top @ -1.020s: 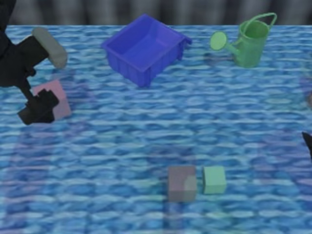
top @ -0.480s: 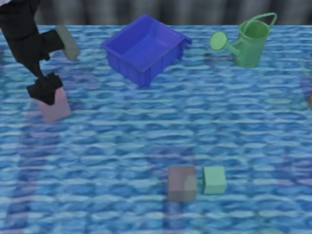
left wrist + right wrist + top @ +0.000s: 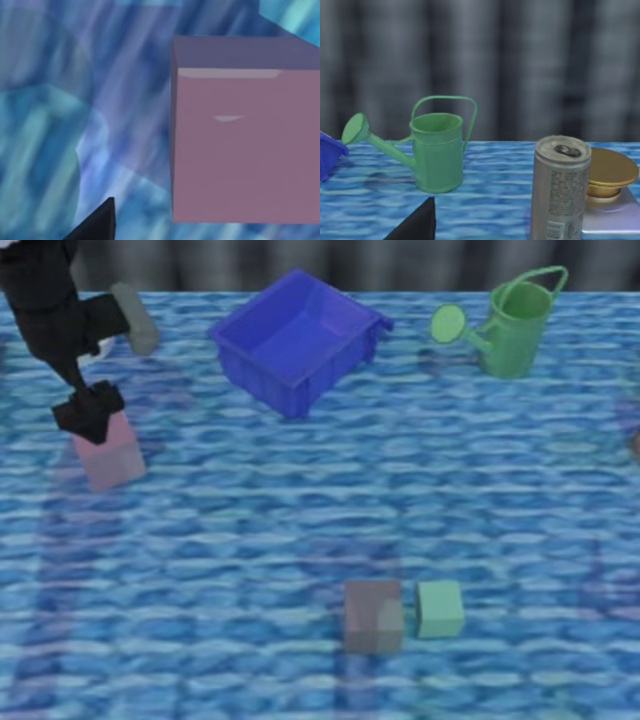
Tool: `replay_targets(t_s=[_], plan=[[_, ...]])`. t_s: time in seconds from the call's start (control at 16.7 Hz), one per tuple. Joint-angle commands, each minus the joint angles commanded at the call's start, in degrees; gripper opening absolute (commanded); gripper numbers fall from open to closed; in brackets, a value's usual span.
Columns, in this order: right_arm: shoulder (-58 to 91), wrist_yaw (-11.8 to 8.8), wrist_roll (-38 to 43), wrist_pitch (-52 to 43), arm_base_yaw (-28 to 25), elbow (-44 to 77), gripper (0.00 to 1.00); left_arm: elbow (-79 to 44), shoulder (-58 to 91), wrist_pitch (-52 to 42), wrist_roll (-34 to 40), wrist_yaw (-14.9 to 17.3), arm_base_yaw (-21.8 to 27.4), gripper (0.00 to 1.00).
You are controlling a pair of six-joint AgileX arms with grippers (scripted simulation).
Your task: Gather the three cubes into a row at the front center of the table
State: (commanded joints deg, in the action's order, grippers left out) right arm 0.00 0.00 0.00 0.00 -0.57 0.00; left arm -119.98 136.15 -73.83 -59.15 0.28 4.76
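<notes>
Left arm is at the far left of the table (image 3: pixel 300 510). Its gripper (image 3: pixel 88 416) hangs directly over the back edge of the pale pink cube (image 3: pixel 110 456), which sits flat on the blue rippled surface near the left side. From above, the black gripper body hides the fingers; I cannot tell whether they are spread or closed, or whether they touch the cube. In the left wrist view the pink cube (image 3: pixel 245 135) fills much of the frame, very close, with only one dark fingertip showing at the frame edge.

Grey cube (image 3: pixel 374 616) and mint-green cube (image 3: pixel 440 608) sit at front centre, side by side with a narrow gap at most, green to the right of grey. The pink cube lies well apart from this pair.

Blue bin (image 3: pixel 296 340) stands at back centre, turned at an angle. Green watering can (image 3: pixel 510 325) is at back right.

Right arm is out of the top view. Its wrist camera shows the watering can (image 3: pixel 437 150), a metal drink can (image 3: pixel 560 187) and a gold dome-shaped object (image 3: pixel 610 175) just behind that can.
</notes>
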Motion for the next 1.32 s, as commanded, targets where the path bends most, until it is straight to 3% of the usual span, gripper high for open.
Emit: replay_targets(t_s=[0.24, 0.6, 0.9, 1.32], plan=[[0.0, 0.0, 0.0, 0.0, 0.0, 0.0, 1.0, 2.08, 0.48, 2.35, 0.17, 0.01, 0.16, 1.0], [0.0, 0.0, 0.0, 0.0, 0.0, 0.0, 1.0, 11.26, 4.2, 15.76, -0.07, 0.05, -0.04, 1.0], [0.0, 0.0, 0.0, 0.0, 0.0, 0.0, 1.0, 12.37, 4.7, 17.07, -0.13, 0.06, -0.08, 1.0], [0.0, 0.0, 0.0, 0.0, 0.0, 0.0, 1.0, 12.37, 4.7, 17.07, -0.13, 0.06, -0.08, 0.47]])
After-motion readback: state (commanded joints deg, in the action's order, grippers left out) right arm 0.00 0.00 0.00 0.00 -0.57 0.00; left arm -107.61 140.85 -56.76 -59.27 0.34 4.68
